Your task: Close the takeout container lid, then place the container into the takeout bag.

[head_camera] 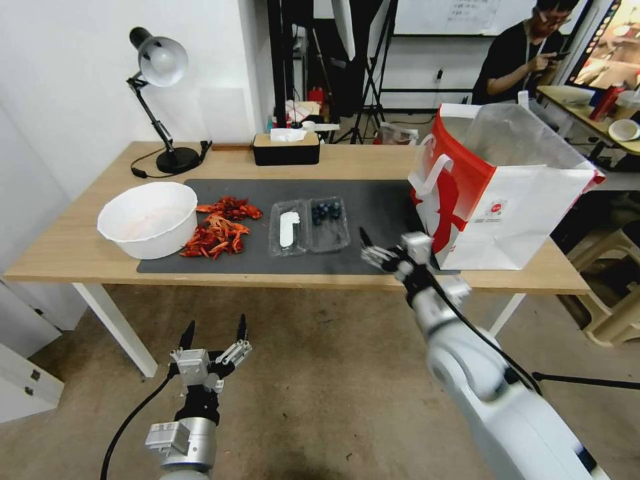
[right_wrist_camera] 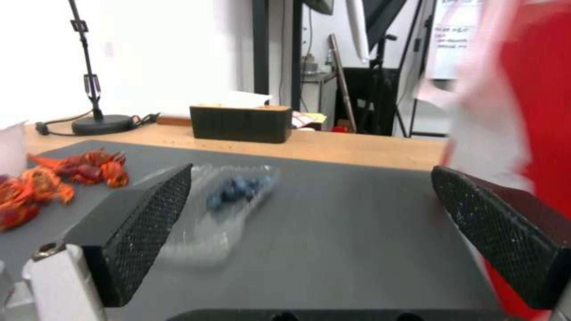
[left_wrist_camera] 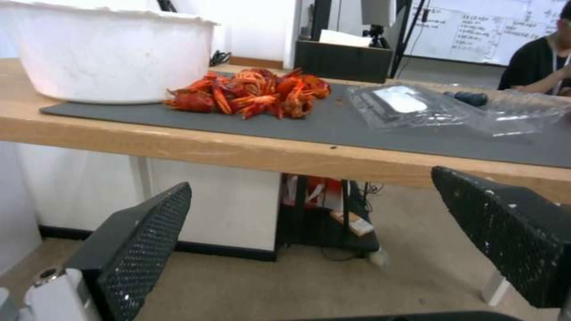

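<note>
Head view: takeout container (head_camera: 329,223) lies open at frame center on grey mat (head_camera: 373,200), lid (head_camera: 288,229) flat just left of the berry half, label up. Takeout bag (head_camera: 507,193) upright, right of center. Right gripper (head_camera: 379,254) over mat's near edge betw. container & bag, jaws apart, empty. Left gripper (head_camera: 213,331) lower left, below table (head_camera: 60,247), jaws apart, empty. White bowl (head_camera: 148,219) & crayfish (head_camera: 220,228) left of container.

Left wrist view: container (left_wrist_camera: 511,107) upper right, lid (left_wrist_camera: 404,104) beside it; crayfish (left_wrist_camera: 250,93) center top.

Right wrist view: container (right_wrist_camera: 238,191) left of center, blurred; bag (right_wrist_camera: 529,111) at right.

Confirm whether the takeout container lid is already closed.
No: the lid lies flat open beside the blueberry half of the takeout container on the mat.
</note>
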Available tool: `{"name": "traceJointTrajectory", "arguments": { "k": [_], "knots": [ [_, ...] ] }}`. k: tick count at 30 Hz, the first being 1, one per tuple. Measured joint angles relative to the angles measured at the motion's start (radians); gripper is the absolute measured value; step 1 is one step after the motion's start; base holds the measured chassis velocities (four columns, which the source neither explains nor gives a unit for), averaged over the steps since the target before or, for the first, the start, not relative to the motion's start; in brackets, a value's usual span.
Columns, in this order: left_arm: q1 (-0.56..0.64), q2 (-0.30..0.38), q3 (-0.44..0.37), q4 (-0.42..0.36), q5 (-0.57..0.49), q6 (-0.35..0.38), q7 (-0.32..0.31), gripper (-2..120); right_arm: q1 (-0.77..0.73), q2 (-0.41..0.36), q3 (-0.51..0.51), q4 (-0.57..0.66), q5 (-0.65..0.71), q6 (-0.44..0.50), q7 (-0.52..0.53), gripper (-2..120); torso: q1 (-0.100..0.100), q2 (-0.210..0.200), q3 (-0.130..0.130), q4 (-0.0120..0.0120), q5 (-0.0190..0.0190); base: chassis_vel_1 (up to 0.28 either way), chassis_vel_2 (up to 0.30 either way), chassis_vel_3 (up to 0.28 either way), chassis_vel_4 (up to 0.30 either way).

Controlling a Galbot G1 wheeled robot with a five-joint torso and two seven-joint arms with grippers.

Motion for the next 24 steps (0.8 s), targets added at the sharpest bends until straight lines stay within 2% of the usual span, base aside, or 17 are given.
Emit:
{"name": "traceJointTrajectory", "arguments": {
  "k": [3,4,8,9,12,22,24],
  "knots": [
    [0.002,0.005,0.001,-0.007,-0.009,0.0,0.008,100,-0.185,0.03,0.09,0.062,-0.057,0.146,-0.042,100,0.0,0.0,0.0,0.0006,-0.0001,0.0,0.0,0.0,0.0],
    [0.002,0.005,0.001,-0.007,-0.009,0.0,0.008,100,-0.185,0.03,0.09,0.062,-0.057,0.146,-0.042,100,0.0,0.0,0.0,0.0006,-0.0001,0.0,0.0,0.0,0.0],
    [0.002,0.015,0.006,-0.011,-0.019,0.0,0.013,100,-0.428,0.097,0.151,0.084,-0.142,0.346,-0.093,100,0.0,0.0,0.0,0.0002,-0.0004,0.0,0.0,0.0,0.0],
    [0.002,0.015,0.006,-0.011,-0.019,0.0,0.013,100,-0.428,0.097,0.151,0.084,-0.142,0.346,-0.093,100,0.0,0.0,0.0,0.0002,-0.0004,0.0,0.0,0.0,0.0],
    [-0.004,0.022,0.012,-0.005,-0.024,0.003,0.014,100,-0.517,0.147,0.155,0.045,-0.174,0.454,-0.114,100,0.0,0.0,0.0,0.0003,-0.0003,0.0,0.0,0.0,0.0],
    [-0.009,0.04,0.024,-0.004,-0.043,0.021,0.012,100,-0.534,0.21,0.121,0.018,-0.207,0.463,-0.12,100,0.0,0.0,0.0,0.0006,-0.0003,0.0,0.0,0.0,0.0],
    [-0.011,0.047,0.035,-0.027,-0.074,0.051,-0.005,100,-0.536,0.216,0.116,0.018,-0.213,0.458,-0.121,100,0.0,0.0,0.0,0.0007,-0.0004,0.0,0.0,0.0,0.0]
  ]
}}
